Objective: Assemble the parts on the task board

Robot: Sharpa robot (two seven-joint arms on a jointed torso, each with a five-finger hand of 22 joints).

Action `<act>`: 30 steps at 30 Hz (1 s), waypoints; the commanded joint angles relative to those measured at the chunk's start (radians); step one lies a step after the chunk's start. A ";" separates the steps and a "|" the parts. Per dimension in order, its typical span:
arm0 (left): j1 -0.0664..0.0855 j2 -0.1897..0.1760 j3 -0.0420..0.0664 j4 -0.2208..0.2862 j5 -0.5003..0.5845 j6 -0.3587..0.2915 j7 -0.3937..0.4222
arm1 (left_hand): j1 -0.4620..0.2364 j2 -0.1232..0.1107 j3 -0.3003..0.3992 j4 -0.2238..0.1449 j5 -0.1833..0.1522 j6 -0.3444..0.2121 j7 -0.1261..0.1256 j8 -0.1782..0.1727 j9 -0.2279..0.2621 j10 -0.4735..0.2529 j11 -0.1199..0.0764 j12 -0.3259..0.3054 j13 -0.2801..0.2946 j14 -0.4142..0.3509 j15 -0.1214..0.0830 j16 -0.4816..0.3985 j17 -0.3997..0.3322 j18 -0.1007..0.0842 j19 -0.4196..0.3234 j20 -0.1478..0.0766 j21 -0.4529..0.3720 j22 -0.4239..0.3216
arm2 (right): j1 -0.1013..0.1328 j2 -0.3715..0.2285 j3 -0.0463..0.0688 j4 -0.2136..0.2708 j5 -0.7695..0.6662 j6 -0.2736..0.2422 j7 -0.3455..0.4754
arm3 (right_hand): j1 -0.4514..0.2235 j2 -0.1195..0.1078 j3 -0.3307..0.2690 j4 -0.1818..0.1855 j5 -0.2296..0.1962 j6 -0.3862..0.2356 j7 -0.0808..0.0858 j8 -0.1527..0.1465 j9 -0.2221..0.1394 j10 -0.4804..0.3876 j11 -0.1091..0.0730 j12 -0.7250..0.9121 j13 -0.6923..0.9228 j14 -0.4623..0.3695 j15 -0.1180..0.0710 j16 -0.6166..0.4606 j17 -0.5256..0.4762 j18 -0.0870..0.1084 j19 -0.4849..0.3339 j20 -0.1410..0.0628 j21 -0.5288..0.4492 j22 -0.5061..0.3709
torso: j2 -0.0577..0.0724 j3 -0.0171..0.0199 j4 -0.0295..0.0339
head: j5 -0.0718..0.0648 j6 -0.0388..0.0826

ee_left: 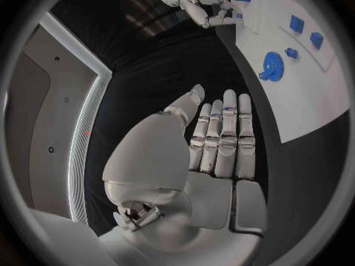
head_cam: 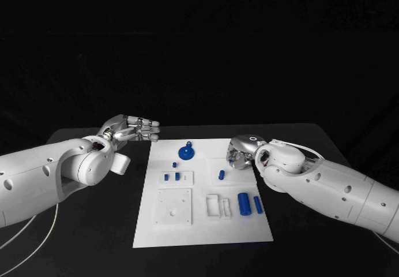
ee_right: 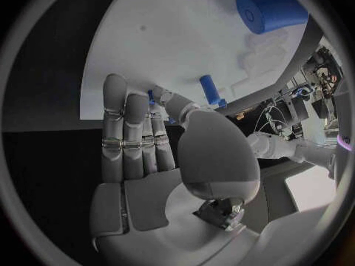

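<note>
Left hand: the left hand (head_cam: pixel 133 128) hovers over the black worktop (head_cam: pixel 91 231) just off the board's far left corner, fingers straight and together, holding nothing.
Right hand: the right hand (head_cam: pixel 242 154) is low at the task board's (head_cam: pixel 203 234) right edge, fingers curled over the white surface with a small blue part pinched in them.
Nearest other part: a small blue peg (ee_right: pixel 210 89) stands upright just beyond the right fingertips (ee_right: pixel 115 91), apart from them.
Other parts: a blue gear (head_cam: pixel 187 152) lies near the far edge; a large blue cylinder (head_cam: pixel 244 203) and a thinner one (head_cam: pixel 258 203) rest side by side nearer the robot.
Step, judged: grasping the small blue part.
Doing it well: keep the part pinched across its width so it does not roll.
</note>
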 commanded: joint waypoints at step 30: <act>0.003 0.014 0.001 -0.028 0.005 0.013 -0.001 | 0.001 0.012 -0.006 -0.005 0.003 -0.003 0.003 -0.001 0.001 -0.006 0.003 0.002 0.000 -0.003 0.001 -0.006 -0.001 -0.004 0.005 0.001 0.006 0.006 | -0.019 -0.011 0.044 0.013 0.081 -0.019 0.009 | -0.004 0.006 0.052 -0.010 -0.033 0.039 -0.008 0.003 0.002 0.040 -0.008 0.003 0.001 0.002 -0.015 -0.003 -0.006 0.019 0.005 -0.017 -0.028 0.103 | -0.003 -0.0011 -0.0015 | 0.009 0.003</act>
